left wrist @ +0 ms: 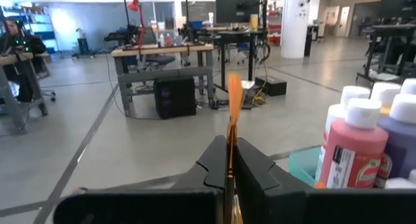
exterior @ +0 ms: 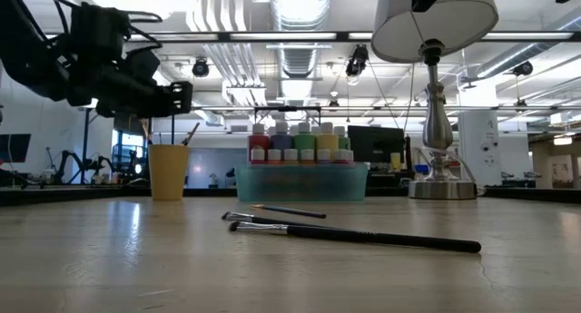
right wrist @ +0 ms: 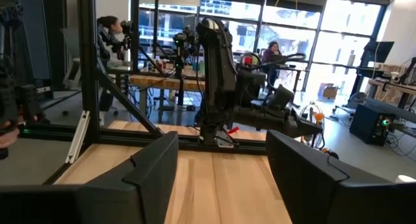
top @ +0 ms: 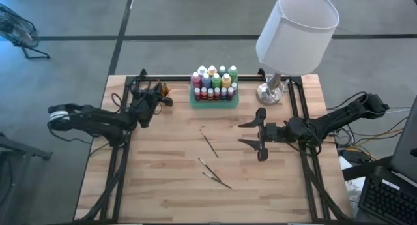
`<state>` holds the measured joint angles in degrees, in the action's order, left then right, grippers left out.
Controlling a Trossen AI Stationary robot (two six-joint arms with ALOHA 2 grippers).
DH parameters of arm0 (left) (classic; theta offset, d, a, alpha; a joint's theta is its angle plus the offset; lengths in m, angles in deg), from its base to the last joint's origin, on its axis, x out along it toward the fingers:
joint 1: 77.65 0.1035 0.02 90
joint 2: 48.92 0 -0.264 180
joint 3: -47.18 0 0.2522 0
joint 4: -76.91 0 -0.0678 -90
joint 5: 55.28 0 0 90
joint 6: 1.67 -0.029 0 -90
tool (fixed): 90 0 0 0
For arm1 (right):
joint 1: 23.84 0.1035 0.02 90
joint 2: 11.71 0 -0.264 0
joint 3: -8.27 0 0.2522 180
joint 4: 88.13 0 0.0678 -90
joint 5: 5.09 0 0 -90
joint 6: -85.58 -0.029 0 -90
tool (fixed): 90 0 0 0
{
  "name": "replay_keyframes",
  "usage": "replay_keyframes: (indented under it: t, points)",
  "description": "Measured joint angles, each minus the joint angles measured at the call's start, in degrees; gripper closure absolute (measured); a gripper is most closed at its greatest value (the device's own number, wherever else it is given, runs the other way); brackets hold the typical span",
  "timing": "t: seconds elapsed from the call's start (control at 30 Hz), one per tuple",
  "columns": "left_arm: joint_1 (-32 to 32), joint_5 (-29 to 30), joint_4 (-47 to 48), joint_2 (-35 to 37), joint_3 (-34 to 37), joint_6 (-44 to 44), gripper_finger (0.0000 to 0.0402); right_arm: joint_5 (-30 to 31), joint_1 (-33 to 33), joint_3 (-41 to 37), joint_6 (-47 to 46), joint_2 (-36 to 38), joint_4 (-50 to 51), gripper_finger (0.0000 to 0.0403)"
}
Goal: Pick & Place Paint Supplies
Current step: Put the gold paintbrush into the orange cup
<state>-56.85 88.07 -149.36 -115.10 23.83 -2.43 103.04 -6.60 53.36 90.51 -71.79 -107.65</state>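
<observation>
Lying loose: three paintbrushes [top: 210, 145]

Bright ceiling lights, glare, soft shadows

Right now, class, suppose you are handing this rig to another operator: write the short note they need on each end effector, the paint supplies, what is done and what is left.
Left end effector: shut on an orange-tipped paintbrush, near the table's back-left part, by the yellow cup.
Right end effector: open, empty, above the table right of centre, facing the left arm.
Paint bottles: standing together in the green tray at the back centre.
Three loose paintbrushes lie on the wood near the middle.
Done: bottles are in the tray; one brush is picked up.
Left: place the held brush, probably in the cup, then collect the three on the table.
</observation>
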Motion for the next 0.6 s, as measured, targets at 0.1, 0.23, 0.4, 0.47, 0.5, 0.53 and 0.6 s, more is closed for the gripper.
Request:
replay_keyframes:
  t: [0.1,0.23,0.4,0.47,0.5,0.53,0.6]
  points:
    - [0.1,0.0,0.0,-2.2,0.0,1.6,0.0389,0.0,0.0,0.0,0.0,0.0,0.0,0.0178]
    - [0.1,0.1,0.0,-4.6,0.0,3.9,0.0389,0.0,0.0,0.0,0.0,0.0,0.1,0.0183]
    - [0.2,1.6,0.0,-6.6,0.0,5.6,0.0378,0.0,0.0,0.0,0.0,0.0,0.1,0.0180]
    - [0.2,1.6,0.1,-6.9,0.0,5.6,0.0373,0.0,0.0,0.0,0.0,0.0,0.1,0.0175]
    - [0.2,1.5,0.0,-7.0,0.0,5.7,0.0370,0.0,0.0,0.0,0.0,0.0,0.1,0.0172]
    - [0.2,1.5,0.0,-7.0,0.0,5.7,0.0368,0.0,0.0,0.0,0.0,0.0,0.1,0.0169]
    - [0.2,1.3,0.1,-7.0,-0.2,5.8,0.0364,0.0,0.0,0.0,0.2,0.0,0.1,0.0162]
